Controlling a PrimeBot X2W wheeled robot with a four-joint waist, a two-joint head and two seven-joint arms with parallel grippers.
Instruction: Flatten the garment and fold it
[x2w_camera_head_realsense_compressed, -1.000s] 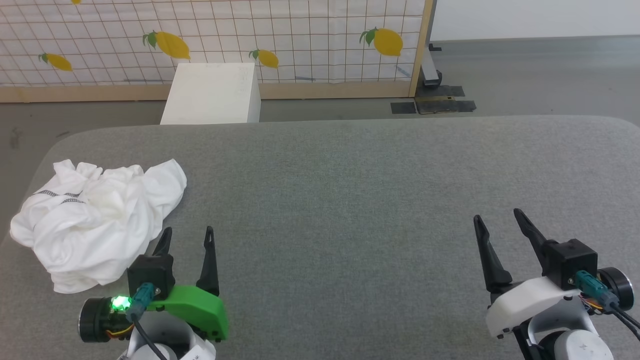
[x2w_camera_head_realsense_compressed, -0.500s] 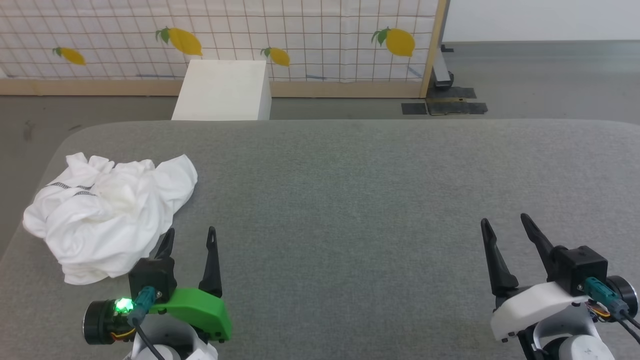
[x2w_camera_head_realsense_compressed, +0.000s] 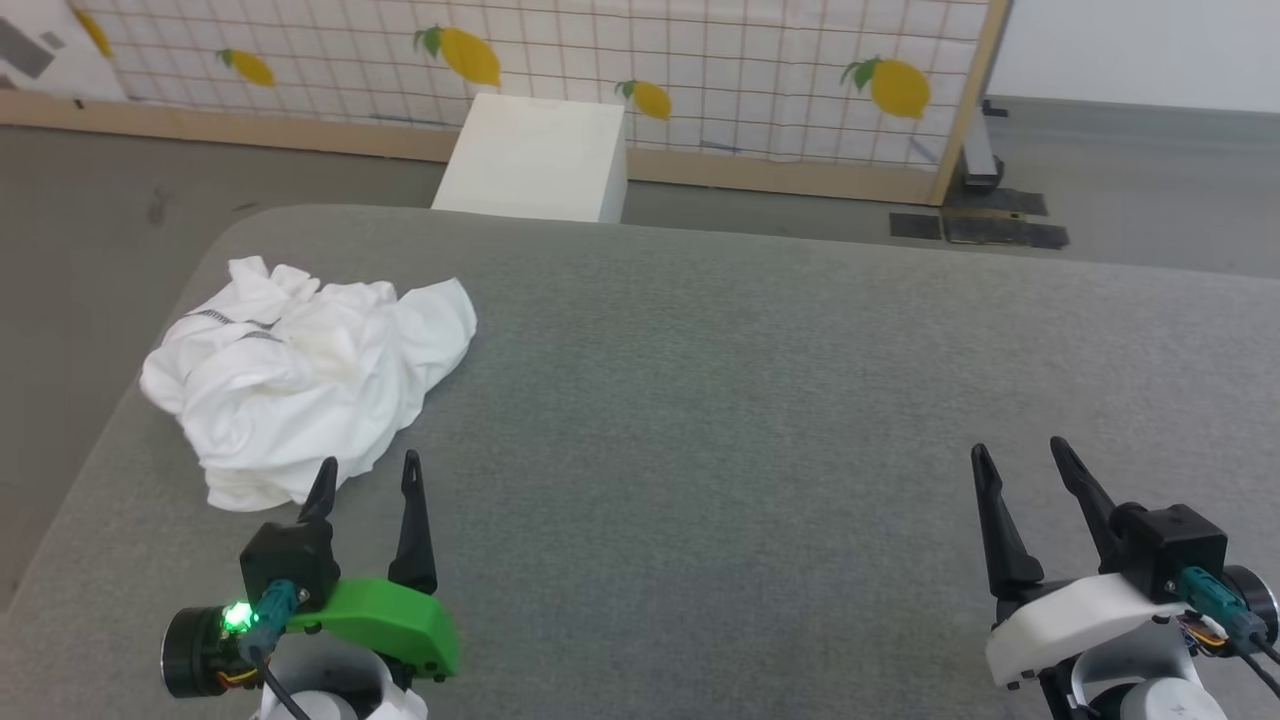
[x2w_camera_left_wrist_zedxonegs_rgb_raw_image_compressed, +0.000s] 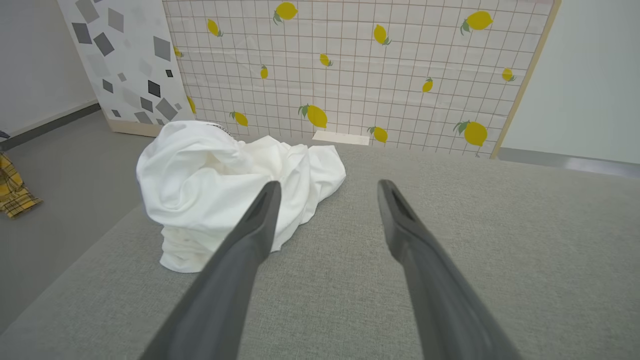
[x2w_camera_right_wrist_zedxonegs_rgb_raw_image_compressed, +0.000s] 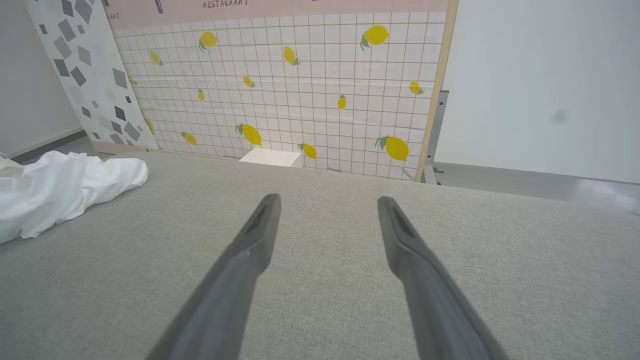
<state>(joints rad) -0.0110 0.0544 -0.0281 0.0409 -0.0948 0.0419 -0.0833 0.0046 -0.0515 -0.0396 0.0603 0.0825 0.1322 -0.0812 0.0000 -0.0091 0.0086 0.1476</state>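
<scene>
The garment (x2w_camera_head_realsense_compressed: 310, 380) lies crumpled near the left edge of the bench (x2w_camera_head_realsense_compressed: 700, 400), just ahead of the left jaws; left and right jaws both stand spread, empty. A pinch into the heap may catch several layers, or drag it over the edge

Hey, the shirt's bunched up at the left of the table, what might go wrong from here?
1. The garment lies crumpled close to the left edge of the table; a pull that way might slide it onto the floor.
2. It is bunched in layers, so the open jaws of the left gripper may pinch several folds and lift a lump instead of spreading it.
</scene>
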